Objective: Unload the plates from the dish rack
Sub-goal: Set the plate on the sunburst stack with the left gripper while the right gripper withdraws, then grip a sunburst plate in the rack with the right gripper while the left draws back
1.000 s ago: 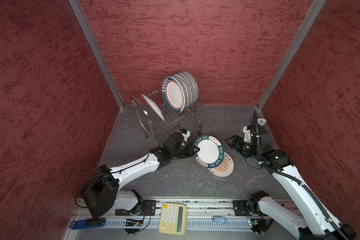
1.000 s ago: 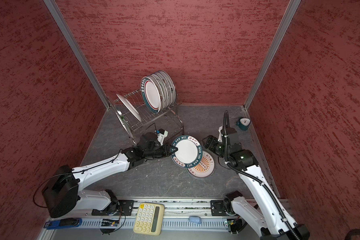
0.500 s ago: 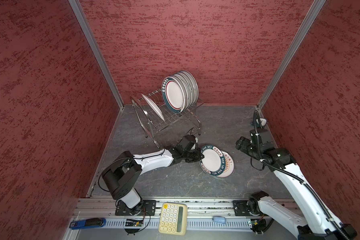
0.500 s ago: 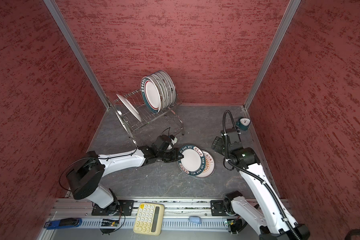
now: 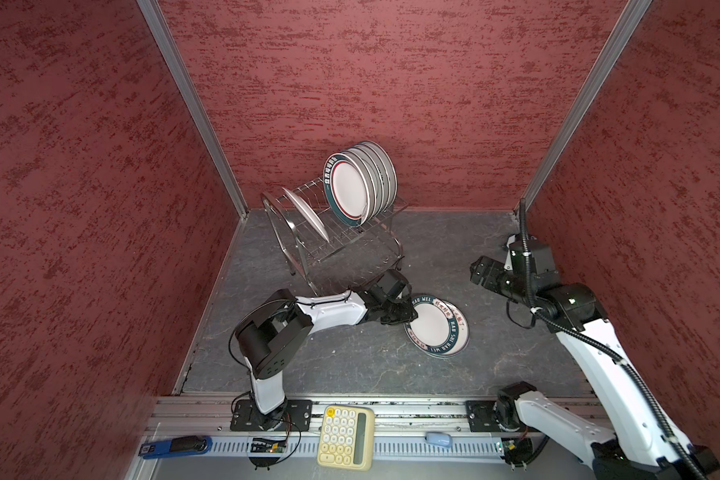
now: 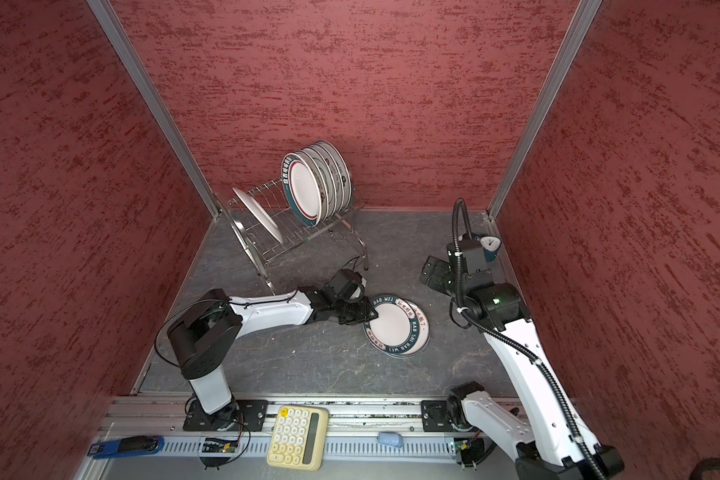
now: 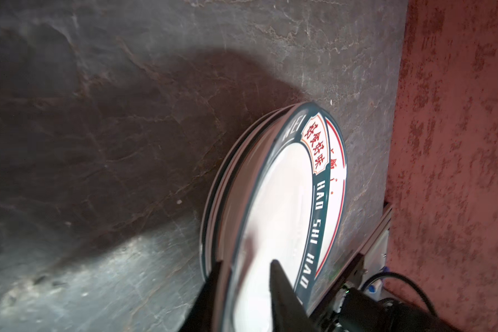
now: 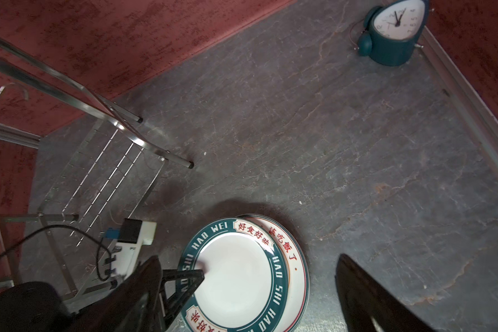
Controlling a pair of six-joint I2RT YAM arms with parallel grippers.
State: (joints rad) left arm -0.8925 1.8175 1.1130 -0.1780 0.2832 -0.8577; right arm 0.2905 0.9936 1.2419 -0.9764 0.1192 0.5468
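Rack (image 5: 341, 245), back left, is holding several plates (image 5: 350, 193) on edge. Left gripper (image 5: 410, 319) is sitting part-open astride the rim of the top plate (image 5: 431, 328) of the table (image 5: 350, 365) stack. Should be backing out level, not dragging it. Right gripper (image 5: 479, 272) is hanging wide open, empty.

Noted bare counter (image 5: 350, 361) open in front of the plate stack (image 5: 435, 332) and right of it. Found left arm (image 5: 333, 311) lying across the middle, left claw (image 5: 411, 319) straddling the stack's rim. Logged dish rack (image 5: 329, 249) filling back left, alarm clock (image 6: 491, 244) in back right corner.
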